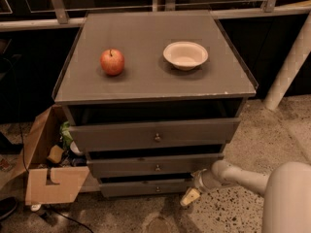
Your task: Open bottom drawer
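The grey chest [146,84] stood in the middle. The bottom drawer [131,189] was the lowest and narrowest front of the chest, directly under the mid-sized drawer [121,166], and its small brass knob [157,189] sat at the centre of the front. A thin dark gap showed above that front.

The gripper [190,196] was at the lower right corner of the chest, just beside the right end of the bottom drawer, with a pale yellowish tip pointing down. It was open; I cannot tell if it was touching the drawer. The white arm [240,176] reached it from the right of the chest.

On top of the chest lay a red apple [112,61] (left part) and a white bowl [185,55]. A cardboard box [48,181] stood at the chest's left.
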